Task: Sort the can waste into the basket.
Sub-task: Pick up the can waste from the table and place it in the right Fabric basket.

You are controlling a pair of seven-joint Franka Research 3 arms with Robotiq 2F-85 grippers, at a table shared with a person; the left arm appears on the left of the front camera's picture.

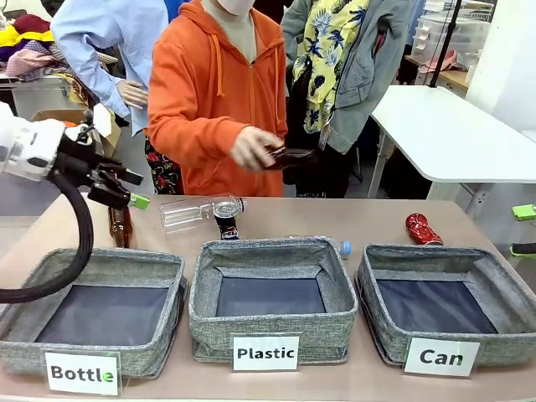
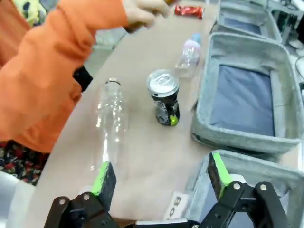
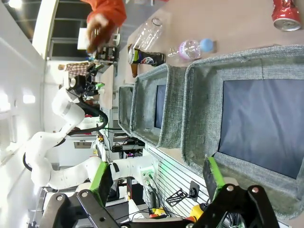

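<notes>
The dark can (image 1: 226, 219) with colourful print stands upright behind the middle bin, also seen in the left wrist view (image 2: 164, 97) and the right wrist view (image 3: 147, 58). The crushed red can (image 1: 421, 228) lies on the table just behind the grey basket (image 1: 435, 254) labelled "Can", whose dark floor is bare (image 3: 266, 123). My left gripper (image 1: 134, 189) hovers open above the table's left side, its fingers apart (image 2: 159, 173) with nothing between them. At the right edge my right gripper (image 1: 523, 230) is open too (image 3: 156, 175), raised beside the basket.
Bins labelled "Bottle" (image 1: 92, 261) and "Plastic" (image 1: 268, 249) stand left of the basket. A clear plastic bottle (image 1: 197, 209) lies behind them, a brown bottle (image 1: 120, 226) lies at the left, and a small blue-capped bottle (image 1: 343, 248) lies behind the middle bin. A person's hand holds a dark bottle (image 1: 289, 157).
</notes>
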